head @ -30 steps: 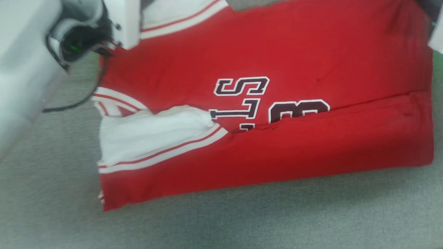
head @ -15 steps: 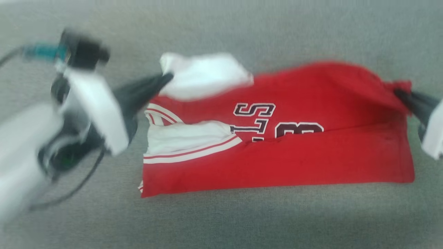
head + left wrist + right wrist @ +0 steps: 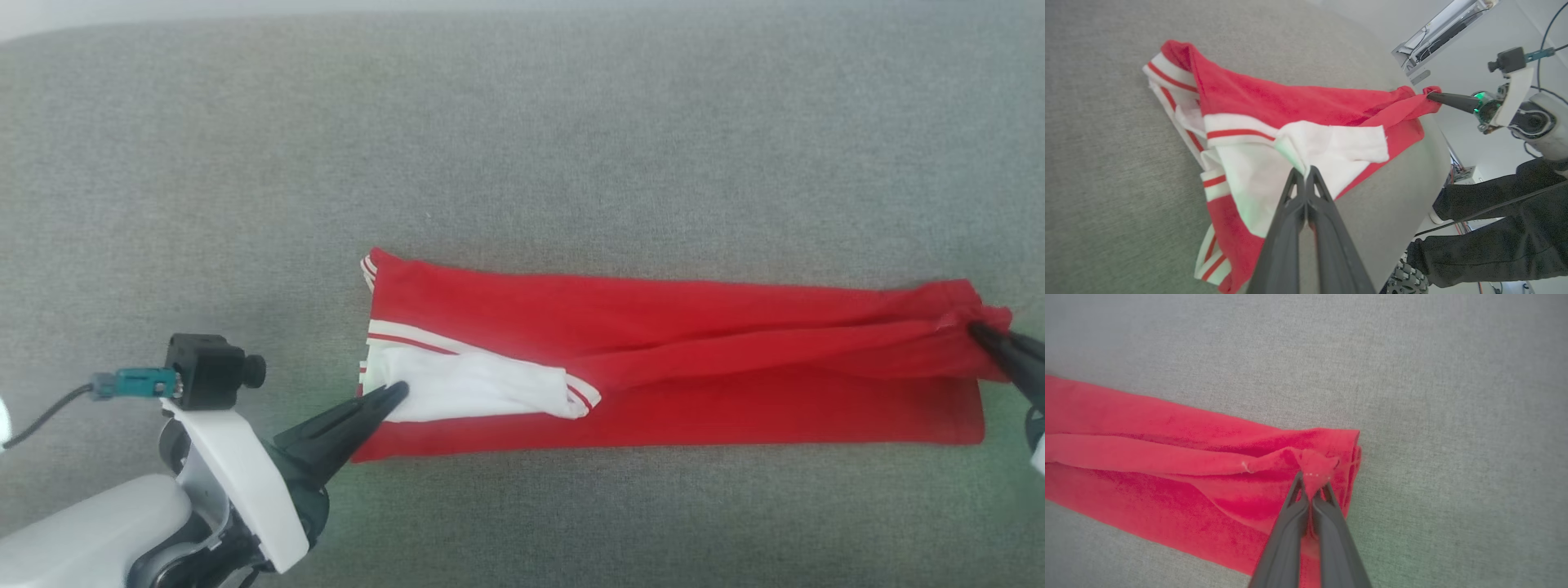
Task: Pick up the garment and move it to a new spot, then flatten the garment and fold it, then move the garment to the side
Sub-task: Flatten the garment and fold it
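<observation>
The thin red sports jersey (image 3: 694,359), with white side panels and white-and-red striped trim, lies folded into a long narrow band on the grey fabric-covered desk (image 3: 522,147), right of centre. Its long axis runs left to right, with the striped white end pointing left. The left pincer (image 3: 397,391) clamps the white panel there. The right pincer (image 3: 976,331) pinches the bunched red corner at the right end.

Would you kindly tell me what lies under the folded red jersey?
The garment rests on the grey cloth surface, seen all around it. Its upper fold covers the layers beneath, so anything between them or under it cannot be seen.
</observation>
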